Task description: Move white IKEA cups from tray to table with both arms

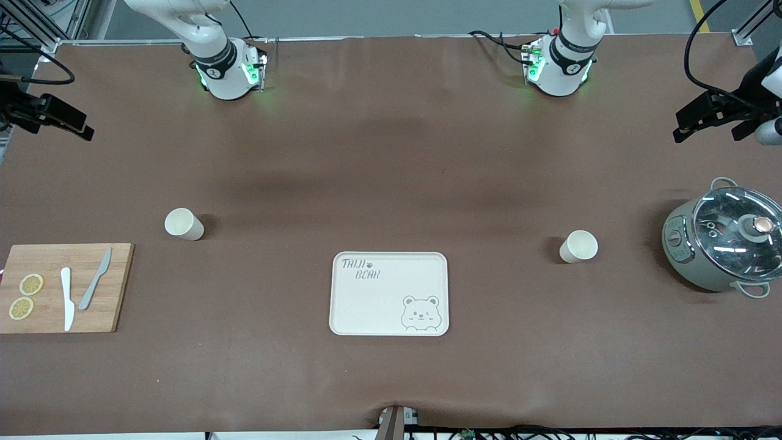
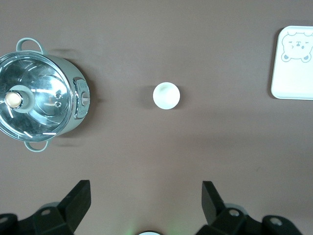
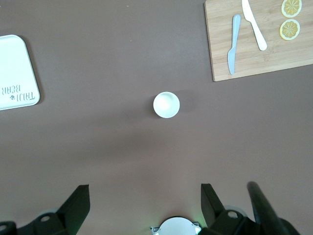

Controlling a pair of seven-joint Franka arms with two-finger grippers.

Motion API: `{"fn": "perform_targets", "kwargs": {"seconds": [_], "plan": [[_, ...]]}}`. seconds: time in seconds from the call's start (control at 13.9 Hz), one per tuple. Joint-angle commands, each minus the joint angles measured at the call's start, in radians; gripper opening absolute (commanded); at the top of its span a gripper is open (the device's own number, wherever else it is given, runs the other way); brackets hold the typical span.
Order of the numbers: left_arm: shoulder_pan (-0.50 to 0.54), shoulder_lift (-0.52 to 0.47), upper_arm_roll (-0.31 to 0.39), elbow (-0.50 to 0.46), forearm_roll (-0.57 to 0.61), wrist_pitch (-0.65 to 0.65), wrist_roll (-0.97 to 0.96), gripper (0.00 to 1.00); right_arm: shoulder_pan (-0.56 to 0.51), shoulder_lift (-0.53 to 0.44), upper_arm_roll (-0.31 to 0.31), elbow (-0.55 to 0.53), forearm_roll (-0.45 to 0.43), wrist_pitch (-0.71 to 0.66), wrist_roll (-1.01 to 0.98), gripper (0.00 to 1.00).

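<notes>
Both cups already stood upright on the desk [image 1: 391,153] and the tray [image 1: 389,294] lay bare, so by the look of it the task was done or nearly so (nothing was left on the tray to lift). One cup [image 1: 183,223] sat toward the right arm's end of the desk, beside the cutting board [image 1: 64,287] and a little farther from the front camera than it; the other cup [image 1: 578,246] sat toward the left arm's end, between the tray and the pot [image 1: 727,241]. Each cup stood well apart from the tray. The right gripper [image 3: 145,203] hung high over its end of the desk with its fingers [image 3: 78,200] spread wide and holding nothing, and its wrist view looked straight down into its cup [image 3: 166,105]. The left gripper [image 2: 146,201] hung likewise over the other end, fingers [image 2: 78,198] wide apart and empty, its own cup [image 2: 166,95] centred between them far below. If any move remained, each arm was plainly the nearer one to its own cup, and a straight descent would have brought the fingers to either side of the rim.
</notes>
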Motion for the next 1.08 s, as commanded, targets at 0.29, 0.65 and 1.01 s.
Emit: {"fn": "perform_targets", "kwargs": {"seconds": [0.29,0.65,1.01], "plan": [[-0.001,0.009,0.001,0.027,0.028,-0.008,-0.006,1.0,-0.088,-0.02,0.104,-0.017,0.007,0.0,-0.007,1.0],[-0.003,0.009,0.003,0.027,0.043,-0.01,-0.004,1.0,-0.087,-0.02,0.097,-0.017,0.007,-0.004,-0.005,1.0],[0.006,0.009,0.003,0.037,0.043,-0.008,-0.001,1.0,-0.064,-0.018,0.074,-0.017,0.007,-0.01,-0.005,1.0]]}}
